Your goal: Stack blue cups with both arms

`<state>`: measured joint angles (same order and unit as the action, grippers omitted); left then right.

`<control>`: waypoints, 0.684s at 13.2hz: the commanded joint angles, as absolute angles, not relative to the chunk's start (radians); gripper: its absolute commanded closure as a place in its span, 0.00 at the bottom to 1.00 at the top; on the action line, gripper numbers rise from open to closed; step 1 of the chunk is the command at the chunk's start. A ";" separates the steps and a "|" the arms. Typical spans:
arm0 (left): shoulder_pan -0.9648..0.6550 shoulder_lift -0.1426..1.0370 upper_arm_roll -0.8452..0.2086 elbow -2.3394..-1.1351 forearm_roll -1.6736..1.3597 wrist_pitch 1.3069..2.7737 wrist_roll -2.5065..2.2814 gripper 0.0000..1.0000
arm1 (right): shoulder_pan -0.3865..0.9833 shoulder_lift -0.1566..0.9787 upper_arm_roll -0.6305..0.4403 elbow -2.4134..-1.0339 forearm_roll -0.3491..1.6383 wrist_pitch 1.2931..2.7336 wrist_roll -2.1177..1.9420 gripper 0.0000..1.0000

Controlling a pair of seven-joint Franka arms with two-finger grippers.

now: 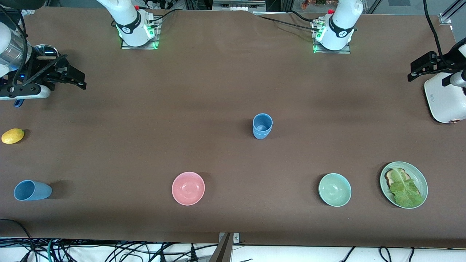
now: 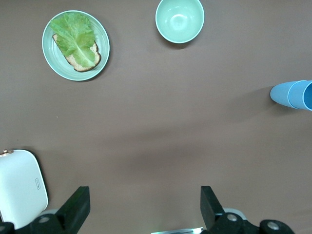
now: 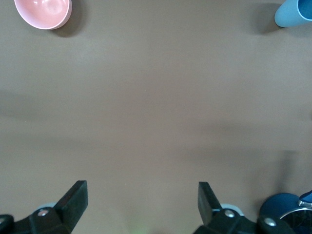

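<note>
Two blue cups [image 1: 262, 126] stand upright mid-table, one nested inside the other; the left wrist view shows them at its edge [image 2: 291, 94]. Another blue cup [image 1: 32, 190] stands upright near the front edge at the right arm's end, and it shows as a blue cup [image 3: 294, 13] in the right wrist view. My right gripper [image 1: 74, 77] hangs open over the table at that end with nothing between its fingers [image 3: 142, 202]. My left gripper [image 1: 413, 71] hangs open and empty over the left arm's end [image 2: 145, 204].
A pink bowl [image 1: 188, 188], a green bowl [image 1: 335, 189] and a green plate [image 1: 422, 180] with toast and lettuce line the front edge. A lemon [image 1: 12, 136] and a dark-blue pot [image 3: 285, 207] sit at the right arm's end. A white appliance [image 1: 444, 102] sits at the left arm's end.
</note>
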<state>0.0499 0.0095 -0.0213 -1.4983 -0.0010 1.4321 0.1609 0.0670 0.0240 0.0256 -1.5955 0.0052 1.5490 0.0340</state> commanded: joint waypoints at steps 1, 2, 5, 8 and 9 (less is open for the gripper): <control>0.054 0.011 -0.018 -1.491 -0.011 1.416 0.170 0.00 | 0.058 0.017 0.032 -1.586 0.000 1.531 0.020 0.00; 0.054 0.015 -0.018 -1.491 -0.011 1.420 0.170 0.00 | 0.058 0.017 0.032 -1.586 0.000 1.529 0.021 0.00; 0.054 0.040 -0.018 -1.491 -0.009 1.446 0.167 0.00 | 0.060 0.018 0.034 -1.586 0.000 1.531 0.023 0.00; 0.052 0.066 -0.018 -1.493 -0.008 1.465 0.167 0.00 | 0.060 0.018 0.034 -1.586 0.000 1.531 0.025 0.00; 0.054 0.067 -0.018 -1.494 -0.008 1.466 0.167 0.00 | 0.060 0.018 0.034 -1.588 0.000 1.529 0.025 0.00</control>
